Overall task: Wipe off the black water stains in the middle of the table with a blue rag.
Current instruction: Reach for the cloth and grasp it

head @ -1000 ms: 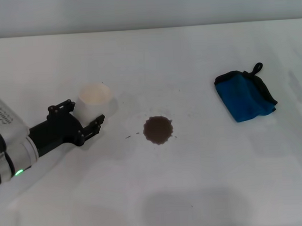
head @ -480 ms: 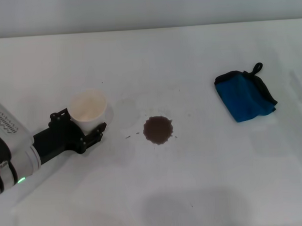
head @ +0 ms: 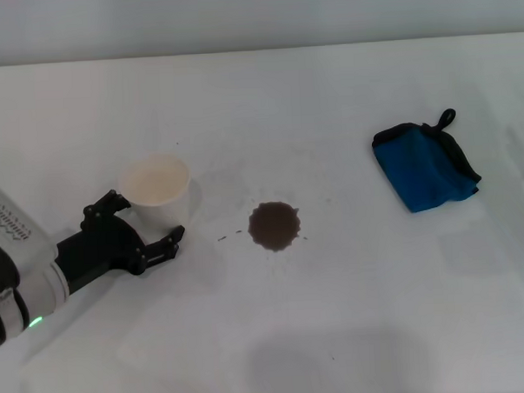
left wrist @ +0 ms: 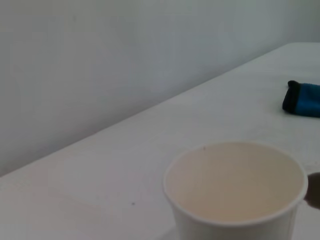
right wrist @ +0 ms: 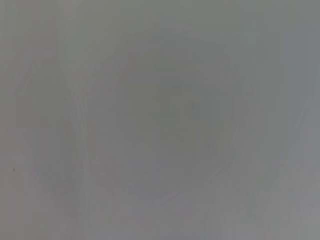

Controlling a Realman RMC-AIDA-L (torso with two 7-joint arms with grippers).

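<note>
Your white table [head: 355, 332] meets a plain grey wall. The stain [head: 273, 226] sits mid-table, the rag [head: 424, 166] well right (untouched). Your left pincer [head: 147, 223] is spread around the cup [head: 157, 192].

Uniform grey blank field, possibly table surface [right wrist: 160, 120].

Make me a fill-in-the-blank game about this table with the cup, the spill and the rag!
1. The blue rag lies to the ___ of the black water stains.
2. The left gripper has its fingers around a ___.
3. The table is coloured ___.

Missing words: right; cup; white
</note>
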